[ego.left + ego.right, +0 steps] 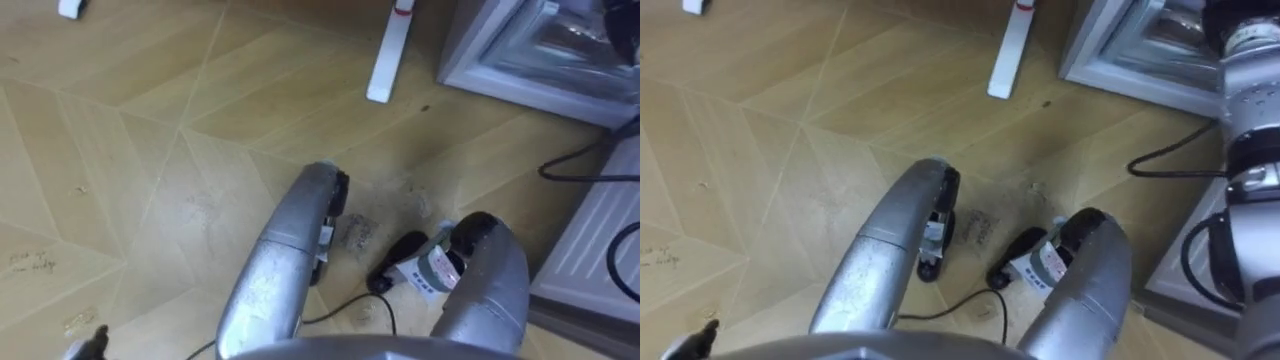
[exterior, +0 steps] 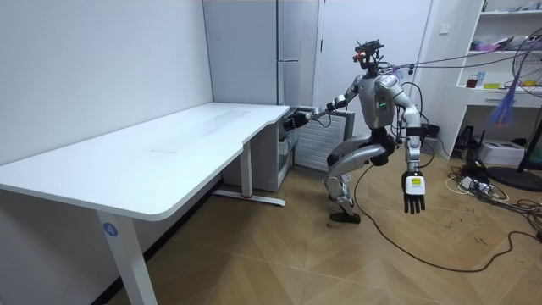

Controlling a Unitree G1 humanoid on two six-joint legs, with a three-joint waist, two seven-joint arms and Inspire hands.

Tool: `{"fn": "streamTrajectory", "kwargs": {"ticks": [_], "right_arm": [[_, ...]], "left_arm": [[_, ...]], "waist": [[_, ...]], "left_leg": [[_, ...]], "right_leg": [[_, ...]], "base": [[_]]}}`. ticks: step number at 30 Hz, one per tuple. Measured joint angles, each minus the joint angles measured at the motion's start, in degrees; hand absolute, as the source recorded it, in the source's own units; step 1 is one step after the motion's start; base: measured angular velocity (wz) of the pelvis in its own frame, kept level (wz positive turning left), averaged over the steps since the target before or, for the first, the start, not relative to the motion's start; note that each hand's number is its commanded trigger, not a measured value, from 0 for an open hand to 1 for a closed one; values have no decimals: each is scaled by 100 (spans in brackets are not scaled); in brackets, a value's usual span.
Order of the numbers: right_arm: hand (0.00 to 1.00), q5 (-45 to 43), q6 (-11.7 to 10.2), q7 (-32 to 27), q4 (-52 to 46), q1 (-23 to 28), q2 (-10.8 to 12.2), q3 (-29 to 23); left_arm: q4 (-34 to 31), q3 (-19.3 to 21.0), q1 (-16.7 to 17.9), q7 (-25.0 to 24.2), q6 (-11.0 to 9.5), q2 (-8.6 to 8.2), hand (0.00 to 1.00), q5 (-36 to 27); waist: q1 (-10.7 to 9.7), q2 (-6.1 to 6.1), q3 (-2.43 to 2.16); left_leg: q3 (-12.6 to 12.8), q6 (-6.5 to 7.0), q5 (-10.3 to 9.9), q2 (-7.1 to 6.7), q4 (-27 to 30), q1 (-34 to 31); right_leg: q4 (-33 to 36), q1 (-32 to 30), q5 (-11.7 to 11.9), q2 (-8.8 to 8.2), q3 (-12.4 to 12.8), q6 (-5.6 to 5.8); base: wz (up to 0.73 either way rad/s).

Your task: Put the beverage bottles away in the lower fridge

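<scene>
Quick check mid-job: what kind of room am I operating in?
Probably a home office or lab room: a long white desk, a fridge in the corner, shelves along the wall, and a wood floor.

Knees bent, 2 arms held apart.
Right hand (image 2: 295,120) is stretched out forward; left hand (image 2: 412,191) hangs low, fingers straight.

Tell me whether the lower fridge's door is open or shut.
Open. The door stands swung out with its ribbed inner side showing, and the lower fridge shows its inside past a white frame.
</scene>
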Motion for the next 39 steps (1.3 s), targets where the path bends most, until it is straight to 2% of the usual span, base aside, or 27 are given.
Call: {"fn": "streamTrajectory", "kwargs": {"ticks": [1,3,6,9,11,16,20,22,24,26,28,30,34,39], "right_arm": [[0,-124,71,232,185,15,-8,31],[0,-449,153,538,341,178,-9,56],[0,-1236,301,1024,611,345,-11,244],[0,-1863,337,1352,702,620,-34,248],[0,-2109,357,1624,977,815,-34,276],[0,-2973,444,1915,1301,1309,-36,308],[0,-3271,461,2021,1532,1577,66,489],[0,-3558,527,2152,1510,1812,163,489],[0,-3639,558,2194,1503,1961,224,482],[0,-3638,560,2177,1491,2123,365,464],[0,-3607,565,2176,1470,2179,602,456],[0,-3589,565,2200,1442,2179,676,455],[0,-2875,563,2242,1449,2154,819,315],[0,-2095,569,2187,1450,2039,937,-33]], "left_arm": [[2,23,-2,-34,32,1,0,-3],[9,57,-12,-76,57,15,0,-12],[175,69,-85,-177,49,3,0,-36],[377,68,-182,-217,30,-8,0,-112],[652,60,-440,-223,40,-18,0,-123],[877,68,-860,-245,26,-53,0,-113],[902,68,-1137,-197,10,-208,0,-120],[910,65,-1264,-185,3,-359,0,-114],[921,65,-1369,-184,6,-447,0,-120],[1011,69,-1484,-180,6,-523,0,-126],[1049,68,-1581,-177,18,-597,0,-118],[1053,71,-1654,-177,0,-677,0,-118],[1061,67,-1683,-138,-28,-804,0,-114],[1066,64,-1689,-31,25,-945,0,-122]], "waist": [[-11,-22,-5],[-30,-104,-25],[-107,-178,-31],[-204,-228,-39],[-231,-233,-39],[-344,-262,-56],[-364,-250,-54],[-437,-236,-60],[-501,-231,-59],[-500,-208,-58],[-518,-173,-60],[-519,-122,-62],[-547,11,-80],[-580,61,-85]], "left_leg": [[2,-26,30,28,-161,127],[19,-7,140,34,-486,357],[6,-60,305,97,-1104,759],[-30,-47,482,131,-1742,1127],[-26,-41,545,185,-2141,1431],[75,-25,598,213,-2713,1835],[157,-27,636,256,-3077,2183],[169,-34,720,251,-3379,2445],[177,-32,798,222,-3594,2590],[180,-45,846,237,-3768,2746],[171,-59,900,254,-3954,2872],[175,-49,968,232,-4074,2919],[176,-45,1098,197,-4357,3119],[177,-65,1254,144,-4626,3293]], "right_leg": [[-162,136,37,55,-24,34],[-467,359,144,120,-63,-26],[-1138,815,379,293,-233,-59],[-1832,1223,604,461,-384,-6],[-2287,1509,743,618,-414,65],[-2845,1826,886,751,-393,176],[-3213,2096,1011,884,-364,238],[-3515,2351,1100,940,-367,283],[-3703,2476,1164,955,-375,307],[-3912,2617,1247,1042,-343,326],[-4142,2717,1370,1131,-325,315],[-4248,2744,1445,1138,-329,316],[-4481,2942,1576,1174,-347,327],[-4660,3065,1643,1166,-347,310]], "base": [[7],[9],[1],[-6],[-16],[-12],[-18],[-3],[3],[-10],[-21],[-11],[1],[4]]}}
